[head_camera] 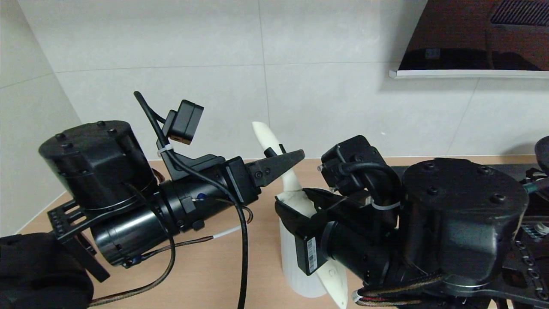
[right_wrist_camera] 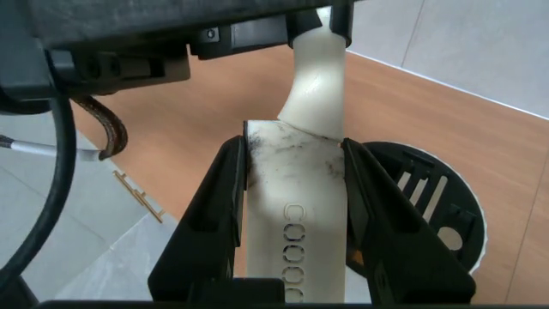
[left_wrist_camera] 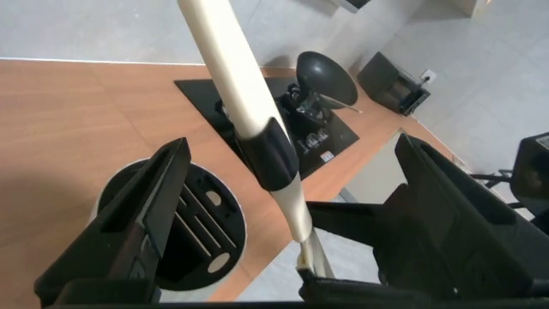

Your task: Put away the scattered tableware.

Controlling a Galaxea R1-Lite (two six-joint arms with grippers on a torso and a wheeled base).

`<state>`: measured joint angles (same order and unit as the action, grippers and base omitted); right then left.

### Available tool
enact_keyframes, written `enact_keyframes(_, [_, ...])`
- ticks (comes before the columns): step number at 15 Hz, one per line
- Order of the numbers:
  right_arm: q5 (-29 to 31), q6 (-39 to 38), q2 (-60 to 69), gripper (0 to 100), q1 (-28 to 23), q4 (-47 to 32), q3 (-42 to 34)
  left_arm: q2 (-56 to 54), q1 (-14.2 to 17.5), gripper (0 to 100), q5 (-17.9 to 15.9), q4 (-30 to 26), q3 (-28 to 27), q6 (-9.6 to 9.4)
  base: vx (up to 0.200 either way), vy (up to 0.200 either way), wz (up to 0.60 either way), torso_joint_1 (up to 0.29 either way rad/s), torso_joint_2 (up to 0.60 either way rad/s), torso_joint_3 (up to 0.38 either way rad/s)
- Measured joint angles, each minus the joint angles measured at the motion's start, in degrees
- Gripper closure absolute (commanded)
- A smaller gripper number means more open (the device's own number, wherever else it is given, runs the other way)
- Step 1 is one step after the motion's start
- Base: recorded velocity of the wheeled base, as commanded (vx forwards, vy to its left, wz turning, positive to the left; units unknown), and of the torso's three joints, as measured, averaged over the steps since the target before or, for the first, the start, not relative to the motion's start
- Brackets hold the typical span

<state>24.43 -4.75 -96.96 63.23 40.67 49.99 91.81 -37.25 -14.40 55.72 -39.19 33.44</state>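
Seen from my head, my right gripper is closest, squeezing the blade of the white knife by the white holder on the wooden counter, and my left gripper sits by the handle. My left wrist sees its fingers spread wide, the handle between them. My right wrist sees its fingers pressing both sides of the knife's blade, the holder behind it.

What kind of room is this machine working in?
Most likely a kitchen. A dark range hood hangs on the tiled wall, a black cooktop is set into the wooden counter, and a white utensil holder stands on that counter.
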Motion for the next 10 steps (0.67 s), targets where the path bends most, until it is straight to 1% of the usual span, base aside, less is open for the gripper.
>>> enact_keyframes(4, [0.04, -0.06, -0.02, 100, 0.30, -0.07, -0.09, 0.04, -0.09, 100, -0.10, 0.05, 0.37, -0.40, 0.000, 0.000, 0.00, 0.000, 0.00, 0.000])
enact_keyframes(10, [0.45, -0.06, 0.05, 100, 0.38, 0.22, -0.13, -0.30, -0.01, 100, -0.11, -0.06, 0.26, -0.51, 0.000, 0.000, 0.00, 0.000, 0.00, 0.000])
